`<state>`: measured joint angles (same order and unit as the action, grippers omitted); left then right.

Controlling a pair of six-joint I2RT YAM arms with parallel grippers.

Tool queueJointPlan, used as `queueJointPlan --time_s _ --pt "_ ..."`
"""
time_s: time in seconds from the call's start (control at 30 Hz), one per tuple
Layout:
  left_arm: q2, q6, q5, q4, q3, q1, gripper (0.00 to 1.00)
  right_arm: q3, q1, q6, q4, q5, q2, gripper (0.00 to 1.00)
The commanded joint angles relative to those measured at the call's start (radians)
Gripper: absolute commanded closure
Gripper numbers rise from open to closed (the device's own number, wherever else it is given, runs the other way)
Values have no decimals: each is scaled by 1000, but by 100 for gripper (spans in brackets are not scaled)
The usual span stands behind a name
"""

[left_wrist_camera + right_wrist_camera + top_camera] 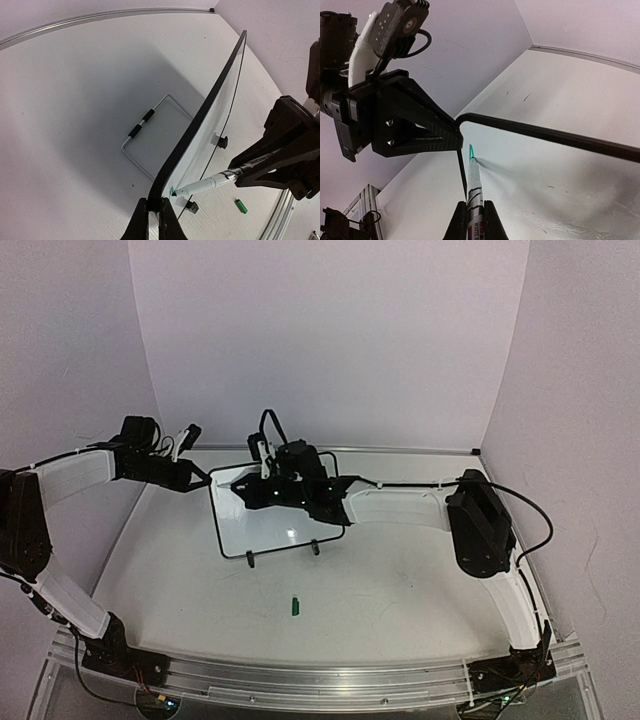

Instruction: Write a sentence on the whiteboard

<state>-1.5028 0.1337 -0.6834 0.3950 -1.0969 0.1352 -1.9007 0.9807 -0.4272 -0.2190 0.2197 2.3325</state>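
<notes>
In the middle of the tabletop (pixel 400 580), the whiteboard (pixel 270 530) stands on its long edge on two small black feet (pixel 221 142), leaning back a little. The left gripper (pixel 152 212) is closed on the board's thin black frame at its upper left corner, with one finger on each face of the board. From the other side, the right arm reaches across the front of the board. The right gripper (pixel 472 215) is closed around the barrel of a marker (pixel 474 187) and holds it with the tip pointing away from the wrist. The marker's green tip touches the glossy white surface right beside the corner that the left gripper pinches, so the two grippers are near each other but apart.

A small green cap (pixel 296 606) lies alone on the tabletop in front of the board, well apart from both arms. Behind the board, the left wrist view shows a bent wire frame (pixel 148 115) with two short black sleeves lying flat on the tabletop in the board's shadow.
</notes>
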Motion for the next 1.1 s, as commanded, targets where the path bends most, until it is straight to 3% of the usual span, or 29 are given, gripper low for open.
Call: queueJointPlan --time_s 0.0,0.27,0.9,1.07 --pt "42 28 18 -18 -1 -3 100 61 -1 -8 -24 -27 -30 100" --pt "44 28 21 -18 0 -3 100 122 0 -12 -52 -28 -59 100" --pt "42 29 25 -15 -2 -3 100 82 -2 -6 -91 -101 -72 100" --pt "44 30 26 -14 -2 -4 100 68 -2 4 -95 -45 -69 100"
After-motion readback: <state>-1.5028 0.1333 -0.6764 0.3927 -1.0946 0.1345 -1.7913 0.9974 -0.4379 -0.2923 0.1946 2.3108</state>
